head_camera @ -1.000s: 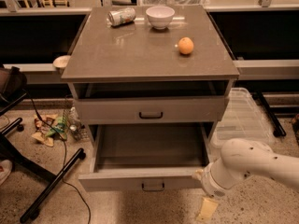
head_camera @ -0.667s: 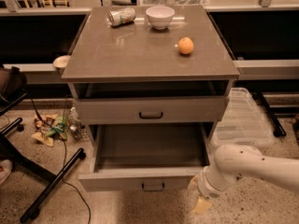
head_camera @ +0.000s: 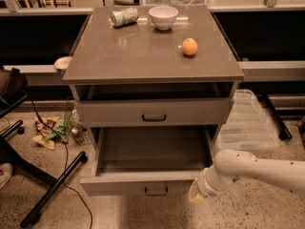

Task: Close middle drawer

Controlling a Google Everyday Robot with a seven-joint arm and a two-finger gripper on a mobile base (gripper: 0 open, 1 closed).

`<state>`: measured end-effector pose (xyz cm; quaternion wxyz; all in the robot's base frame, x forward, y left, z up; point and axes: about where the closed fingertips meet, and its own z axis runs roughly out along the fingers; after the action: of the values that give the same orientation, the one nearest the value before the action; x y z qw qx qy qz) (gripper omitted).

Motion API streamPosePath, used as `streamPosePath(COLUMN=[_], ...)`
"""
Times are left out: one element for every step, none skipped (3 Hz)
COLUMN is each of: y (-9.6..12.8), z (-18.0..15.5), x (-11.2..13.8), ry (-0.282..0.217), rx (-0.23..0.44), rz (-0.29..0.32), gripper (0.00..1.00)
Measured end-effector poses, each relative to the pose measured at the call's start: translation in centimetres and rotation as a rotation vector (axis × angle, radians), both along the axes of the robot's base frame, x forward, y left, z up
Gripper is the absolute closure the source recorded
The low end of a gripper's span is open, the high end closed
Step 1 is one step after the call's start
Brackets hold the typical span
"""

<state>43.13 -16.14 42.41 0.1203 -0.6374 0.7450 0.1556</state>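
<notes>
The middle drawer (head_camera: 143, 181) is pulled far out of the grey cabinet, below the shut top drawer (head_camera: 153, 112). It has a low flat grey front with a small black handle (head_camera: 156, 191), and its wide grey tray (head_camera: 151, 149) holds nothing. My gripper (head_camera: 195, 194) is at the end of the white arm (head_camera: 257, 168), which reaches in from the right. It is at the right end of the drawer front, touching or nearly touching it. The lowest drawer is hidden.
On the cabinet top (head_camera: 143, 56) lie a tipped can (head_camera: 124, 16), a white bowl (head_camera: 163, 16) and an orange (head_camera: 189, 46). A clear plastic bin (head_camera: 250, 123) stands on the floor at the right. Black chair legs (head_camera: 47, 194), a cable and litter (head_camera: 52, 130) are on the left.
My gripper has moved left and down, from the floor area right of the drawer to the right end of the drawer front. The drawer has not visibly moved.
</notes>
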Motion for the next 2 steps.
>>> streamPosePath(y=[0.11,0.11], z=[-0.39,-0.40], x=[0.29,0.29], ry=[0.000,0.000], rx=[0.006,0.006], rz=[-0.004,-0.004], gripper=[1.00,1.00])
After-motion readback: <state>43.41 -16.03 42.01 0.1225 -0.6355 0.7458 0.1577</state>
